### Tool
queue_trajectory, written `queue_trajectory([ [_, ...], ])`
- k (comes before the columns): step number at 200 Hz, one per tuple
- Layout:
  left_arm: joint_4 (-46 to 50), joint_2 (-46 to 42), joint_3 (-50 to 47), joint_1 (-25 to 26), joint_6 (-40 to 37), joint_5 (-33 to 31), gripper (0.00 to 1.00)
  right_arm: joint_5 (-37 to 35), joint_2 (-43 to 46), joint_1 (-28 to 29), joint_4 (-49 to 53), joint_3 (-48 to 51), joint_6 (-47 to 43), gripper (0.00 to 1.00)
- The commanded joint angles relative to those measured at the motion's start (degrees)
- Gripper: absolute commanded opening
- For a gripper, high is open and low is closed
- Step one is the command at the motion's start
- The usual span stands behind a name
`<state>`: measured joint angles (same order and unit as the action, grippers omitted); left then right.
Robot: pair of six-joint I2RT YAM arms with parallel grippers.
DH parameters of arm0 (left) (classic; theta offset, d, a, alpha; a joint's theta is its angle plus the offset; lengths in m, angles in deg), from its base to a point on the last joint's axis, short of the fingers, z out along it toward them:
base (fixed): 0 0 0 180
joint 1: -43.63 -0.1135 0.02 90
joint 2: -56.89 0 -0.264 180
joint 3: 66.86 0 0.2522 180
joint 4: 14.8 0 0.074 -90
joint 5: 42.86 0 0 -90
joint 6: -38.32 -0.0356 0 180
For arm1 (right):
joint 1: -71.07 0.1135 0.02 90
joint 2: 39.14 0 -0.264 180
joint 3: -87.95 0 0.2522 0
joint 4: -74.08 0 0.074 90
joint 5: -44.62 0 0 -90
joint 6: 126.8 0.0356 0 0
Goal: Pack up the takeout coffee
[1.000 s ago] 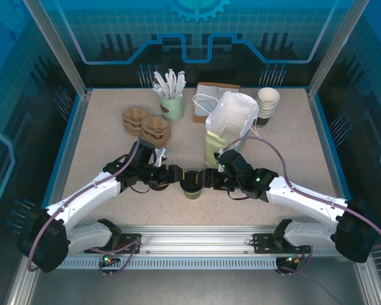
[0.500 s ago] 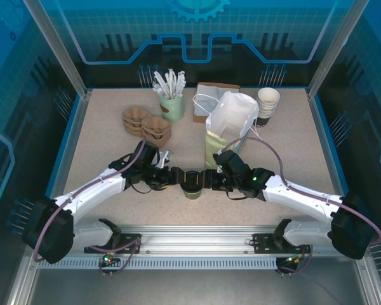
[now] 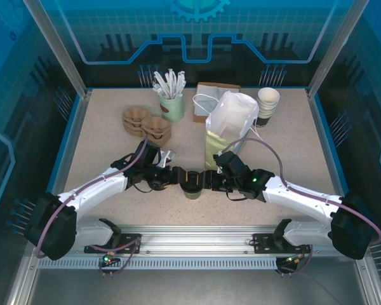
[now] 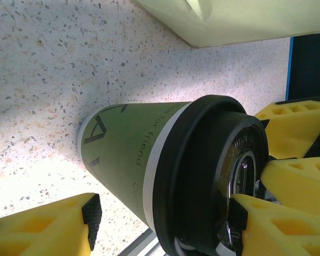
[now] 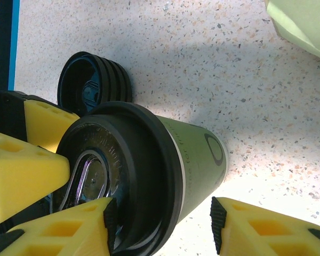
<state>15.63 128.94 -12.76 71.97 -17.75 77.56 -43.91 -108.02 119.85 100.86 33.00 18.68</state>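
The takeout coffee, an olive-green paper cup with a black lid, stands upright near the table's front middle. My left gripper reaches it from the left and my right gripper from the right. In the left wrist view the cup lies between the left gripper's open jaws: one fingertip rests at the lid's top, the other stands apart from the cup's side. In the right wrist view the cup sits likewise in the open right gripper: one pad at the lid, the other apart.
A tall pale-green paper bag stands open just behind the cup. A stack of black lids sits left of the cup. Farther back are brown cup carriers, a green cup of stirrers and a stack of lidless cups.
Both grippers have come down a little at the cup, and the right gripper's jaws have narrowed a little. The cup has stayed in place.
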Motion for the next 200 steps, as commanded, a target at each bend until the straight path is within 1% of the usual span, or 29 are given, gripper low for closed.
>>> queue_trajectory([
  [1,0.1,0.5,-1.1,0.2,-1.1,0.9,0.65,-1.2,0.7,1.0,1.0,0.9,0.0,0.51],
  [74,-2.2,0.2,-4.3,0.2,0.4,0.0,0.63,-1.4,0.9,1.1,1.4,1.1,0.2,0.5],
  [141,-2.8,0.0,-6.0,0.2,0.7,-0.3,0.61,-2.9,1.5,1.2,1.0,3.4,2.1,0.42],
  [200,-3.4,0.4,-7.3,0.2,0.7,-0.7,0.6,-3.5,0.2,1.2,2.4,3.4,3.0,0.4],
])
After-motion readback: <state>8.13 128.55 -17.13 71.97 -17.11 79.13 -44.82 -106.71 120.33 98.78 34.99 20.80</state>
